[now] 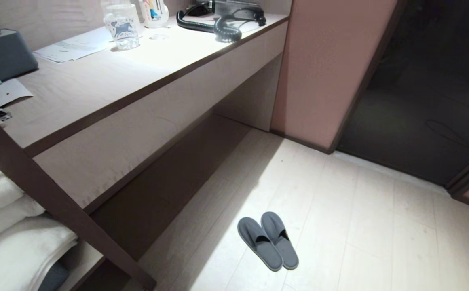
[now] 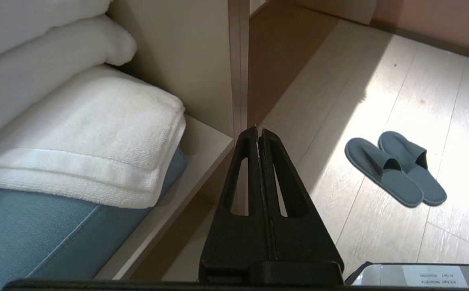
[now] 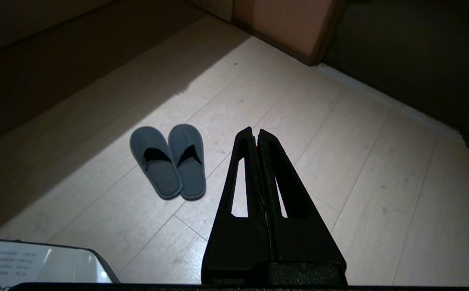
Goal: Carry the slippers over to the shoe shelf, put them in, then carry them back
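The slippers (image 1: 268, 240) lie side by side, touching, on the pale floor (image 1: 380, 226). Left gripper (image 2: 258, 133) and right gripper (image 3: 255, 132) both hang fully closed, holding nothing, well clear of the pair.

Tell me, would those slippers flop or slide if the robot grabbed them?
The slippers look thin and flat-soled, so they would probably bend and droop when pinched at one end. Their fabric looks soft, likely light and easy to grip. On the smooth floor a push would probably slide them, not tip them; they lie side by side and may separate.
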Tool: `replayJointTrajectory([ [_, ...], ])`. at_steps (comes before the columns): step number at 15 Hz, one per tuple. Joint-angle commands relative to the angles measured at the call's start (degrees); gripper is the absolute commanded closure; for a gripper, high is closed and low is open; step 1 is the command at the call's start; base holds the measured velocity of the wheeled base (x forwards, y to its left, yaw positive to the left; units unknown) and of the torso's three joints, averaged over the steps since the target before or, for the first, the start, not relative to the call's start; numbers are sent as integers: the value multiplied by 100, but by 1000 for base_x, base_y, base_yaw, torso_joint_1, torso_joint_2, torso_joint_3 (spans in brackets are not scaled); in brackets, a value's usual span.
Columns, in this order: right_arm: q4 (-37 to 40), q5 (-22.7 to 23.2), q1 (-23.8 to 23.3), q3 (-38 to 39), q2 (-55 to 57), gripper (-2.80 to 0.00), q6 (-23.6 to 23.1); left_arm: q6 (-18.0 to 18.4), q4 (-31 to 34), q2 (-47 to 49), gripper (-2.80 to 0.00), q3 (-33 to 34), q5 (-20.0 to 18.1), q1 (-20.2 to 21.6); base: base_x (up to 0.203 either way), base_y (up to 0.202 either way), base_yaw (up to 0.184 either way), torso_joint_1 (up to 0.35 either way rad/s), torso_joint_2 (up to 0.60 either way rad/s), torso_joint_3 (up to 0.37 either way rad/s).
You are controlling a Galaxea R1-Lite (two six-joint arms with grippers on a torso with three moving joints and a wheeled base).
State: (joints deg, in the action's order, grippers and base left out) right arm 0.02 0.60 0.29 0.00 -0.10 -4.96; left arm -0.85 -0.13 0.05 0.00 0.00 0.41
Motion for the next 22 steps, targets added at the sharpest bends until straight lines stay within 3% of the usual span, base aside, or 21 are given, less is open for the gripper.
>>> replayJointTrajectory([
  [1, -2, 2, 6, 0, 10, 0, -5, -3, -4, 4, 0, 0, 0, 2, 0, 0, 0, 6, 5, 198],
  [22, -2, -7, -3, 0, 10, 0, 13, -3, -4, 4, 0, 0, 0, 2, 0, 0, 0, 3, 2, 195],
])
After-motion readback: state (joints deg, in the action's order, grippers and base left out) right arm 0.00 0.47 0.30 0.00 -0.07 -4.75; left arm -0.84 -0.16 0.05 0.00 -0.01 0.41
